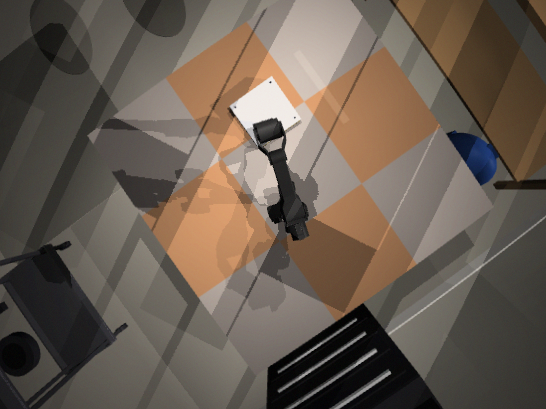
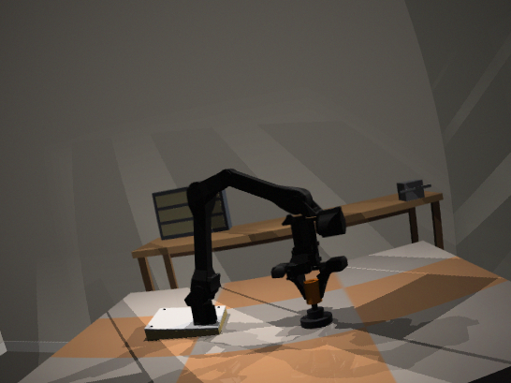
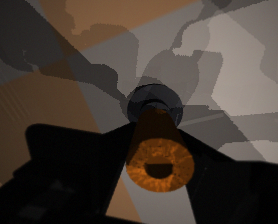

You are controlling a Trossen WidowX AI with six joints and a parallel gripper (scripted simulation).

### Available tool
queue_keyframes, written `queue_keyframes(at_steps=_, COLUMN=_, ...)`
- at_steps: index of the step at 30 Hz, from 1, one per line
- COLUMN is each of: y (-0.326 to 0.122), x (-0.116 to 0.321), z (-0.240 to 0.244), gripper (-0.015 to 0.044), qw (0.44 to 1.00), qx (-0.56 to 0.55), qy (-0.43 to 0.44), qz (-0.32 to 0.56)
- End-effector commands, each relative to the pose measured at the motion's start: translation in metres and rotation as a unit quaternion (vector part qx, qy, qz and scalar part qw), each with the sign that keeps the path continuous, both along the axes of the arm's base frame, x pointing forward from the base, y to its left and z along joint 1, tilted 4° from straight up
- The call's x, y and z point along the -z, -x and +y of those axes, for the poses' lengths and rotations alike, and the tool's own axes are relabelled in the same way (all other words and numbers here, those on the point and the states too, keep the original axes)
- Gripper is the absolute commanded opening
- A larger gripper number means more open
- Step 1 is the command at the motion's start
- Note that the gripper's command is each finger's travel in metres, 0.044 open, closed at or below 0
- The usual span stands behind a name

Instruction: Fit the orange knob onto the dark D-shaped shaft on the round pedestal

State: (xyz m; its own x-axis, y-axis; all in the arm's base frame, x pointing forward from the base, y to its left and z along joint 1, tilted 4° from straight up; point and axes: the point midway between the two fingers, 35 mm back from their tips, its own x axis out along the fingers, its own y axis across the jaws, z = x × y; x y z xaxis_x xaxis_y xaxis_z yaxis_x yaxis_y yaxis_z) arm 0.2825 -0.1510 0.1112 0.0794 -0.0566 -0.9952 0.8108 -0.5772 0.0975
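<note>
The orange knob point(image 2: 313, 293) point(image 3: 160, 148) is upright between the fingers of my gripper point(image 2: 313, 297) point(image 3: 155, 129), which is shut on it. In the wrist view its round top end shows a D-shaped dark hole with the flat side towards the top of the picture. The round dark pedestal point(image 2: 316, 320) point(image 3: 137, 102) stands below the knob. A short dark length of the shaft point(image 2: 314, 306) shows between the knob's lower end and the pedestal. Whether the shaft's tip is inside the knob is hidden, as is its flat side. In the top view the arm hides the knob and pedestal.
The arm rises from a white base plate point(image 1: 266, 102) point(image 2: 170, 318) on the orange and grey checkered surface point(image 1: 372, 116). A wooden bench point(image 2: 365, 212) with a dark rack point(image 2: 170, 213) and a small grey box point(image 2: 411, 190) stands behind. Broad shadows cross the surface.
</note>
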Motion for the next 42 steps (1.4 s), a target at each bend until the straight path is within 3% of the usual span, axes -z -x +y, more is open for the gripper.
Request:
queue_keyframes(at_steps=1, y=0.0003, x=0.0006, z=0.0008, gripper=0.0, qw=1.0, qx=0.027, qy=-0.003, qz=-0.003)
queue_keyframes(at_steps=42, y=0.0009, x=-0.0015, z=0.0008, gripper=0.0, qw=0.999, qx=0.054, qy=-0.005, qz=-0.004)
